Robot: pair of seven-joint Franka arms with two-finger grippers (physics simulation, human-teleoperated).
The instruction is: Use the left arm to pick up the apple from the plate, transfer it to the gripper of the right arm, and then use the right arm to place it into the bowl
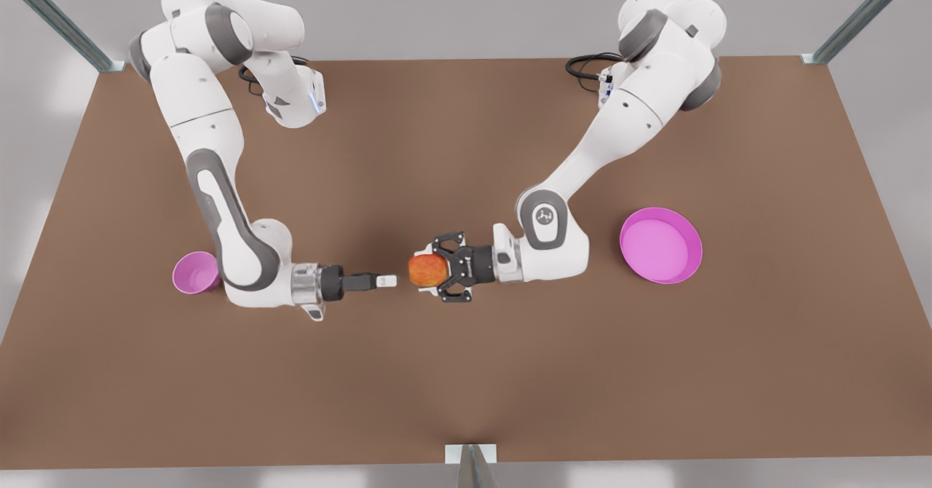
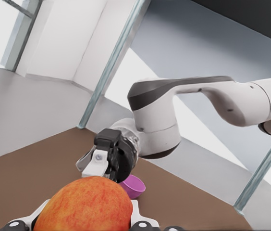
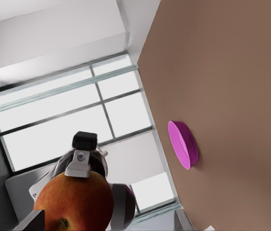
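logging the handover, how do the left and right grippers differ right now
The left gripper is shut on the apple; the right gripper carries nothing. The left gripper reaches in from the plate side, the right gripper from the bowl side. Both lie level above the table, facing each other.

The apple [image 1: 427, 270] is round, red-orange with a yellowish patch, held above the desk's middle between the fingers of the left end effector [image 1: 437, 269]. The plate [image 1: 661, 245], wide, shallow and magenta-pink, lies flat on the desk at the front view's right. The bowl [image 1: 194, 272], small, deep and pink-violet, stands upright at the front view's left.
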